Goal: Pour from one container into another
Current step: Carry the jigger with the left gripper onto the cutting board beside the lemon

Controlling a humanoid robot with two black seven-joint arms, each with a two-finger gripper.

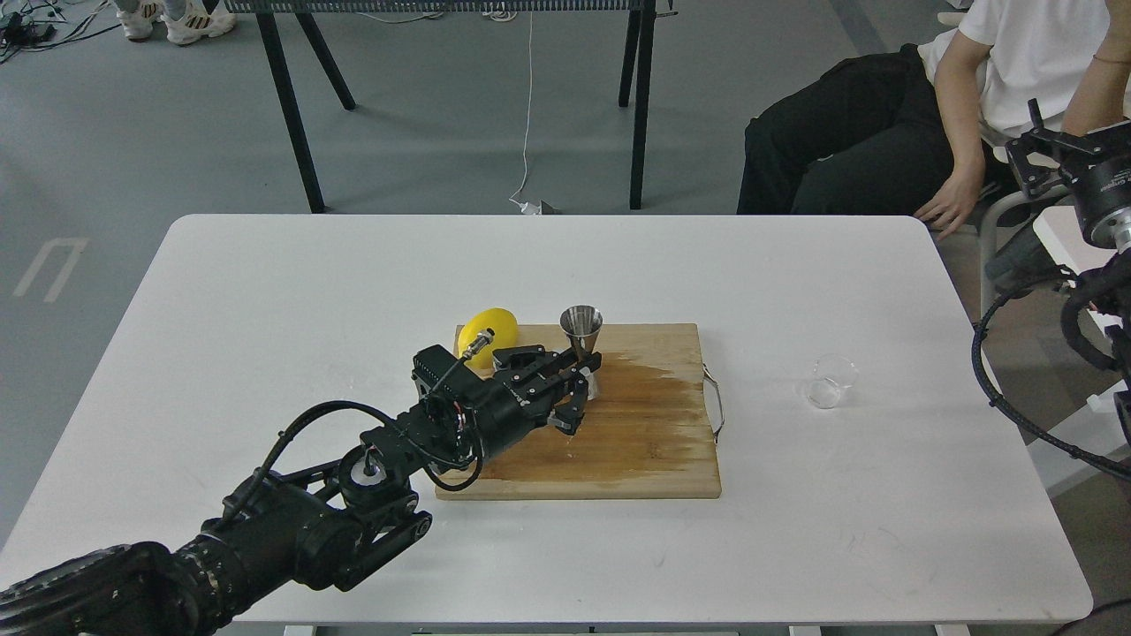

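My left gripper [579, 382] grips the steel jigger [582, 334] at its waist, upright over the wooden cutting board [618, 442], beside the lemon [489, 329]. The clear glass cup [829, 382] stands on the white table [795, 548], right of the board. My right gripper [1056, 159] hangs off the table's right edge, its fingers indistinct.
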